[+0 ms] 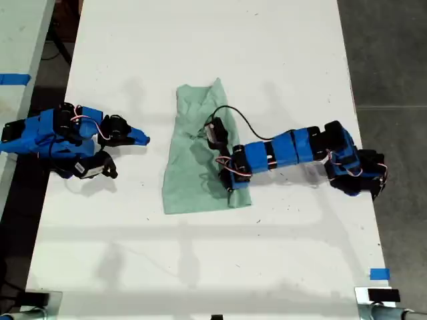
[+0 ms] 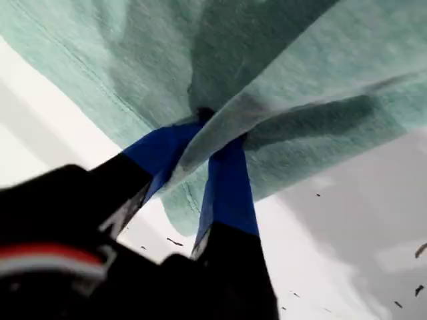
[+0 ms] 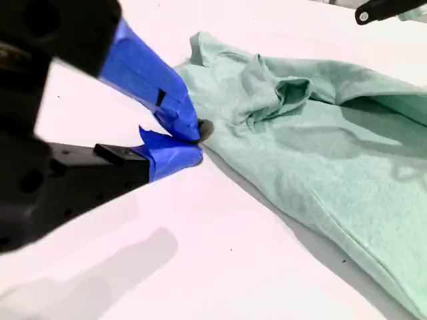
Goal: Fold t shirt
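Observation:
The pale mint-green t shirt lies wrinkled on the white table, narrow end toward the exterior view's top. The arm reaching in from the exterior view's right carries my first gripper over the shirt's upper middle. In the first wrist view that gripper is shut on a raised pinch of the shirt, with blue fingers on either side of the fold. My second gripper sits at the exterior view's left, apart from the shirt's edge. Its blue tips are shut on nothing, with the shirt beyond them.
The white table runs up and down the exterior view. A blue tape mark is at its lower right in that view. A second table with blue tape stands at the exterior view's left, and dark floor at its right.

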Action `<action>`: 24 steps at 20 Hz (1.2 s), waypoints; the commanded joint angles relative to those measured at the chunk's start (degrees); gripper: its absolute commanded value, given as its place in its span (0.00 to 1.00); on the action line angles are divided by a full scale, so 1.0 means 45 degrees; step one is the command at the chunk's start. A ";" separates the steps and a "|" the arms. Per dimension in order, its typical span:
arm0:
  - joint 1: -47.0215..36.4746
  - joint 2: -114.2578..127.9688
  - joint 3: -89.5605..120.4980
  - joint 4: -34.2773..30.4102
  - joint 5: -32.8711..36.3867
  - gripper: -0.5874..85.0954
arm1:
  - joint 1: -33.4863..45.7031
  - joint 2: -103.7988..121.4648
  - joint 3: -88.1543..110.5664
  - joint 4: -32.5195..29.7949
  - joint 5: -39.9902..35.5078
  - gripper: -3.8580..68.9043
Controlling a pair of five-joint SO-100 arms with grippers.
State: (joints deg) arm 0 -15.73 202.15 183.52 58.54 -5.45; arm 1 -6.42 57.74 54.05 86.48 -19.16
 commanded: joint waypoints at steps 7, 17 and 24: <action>-0.0039 0.0117 0.0254 0.0020 -0.0137 0.01 | -0.0508 0.0937 -0.1113 -0.0430 -0.0840 0.62; 0.0020 0.0117 0.0254 0.0020 -0.0137 0.01 | -0.0371 0.6758 0.1445 0.1621 0.0586 0.57; -0.0020 0.0117 0.0234 0.0020 -0.0137 0.01 | 0.1602 1.6172 1.2949 0.1582 0.2500 0.52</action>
State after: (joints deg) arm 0 -15.73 202.15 183.52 58.54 -5.45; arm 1 -1.41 116.10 100.28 95.01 -9.40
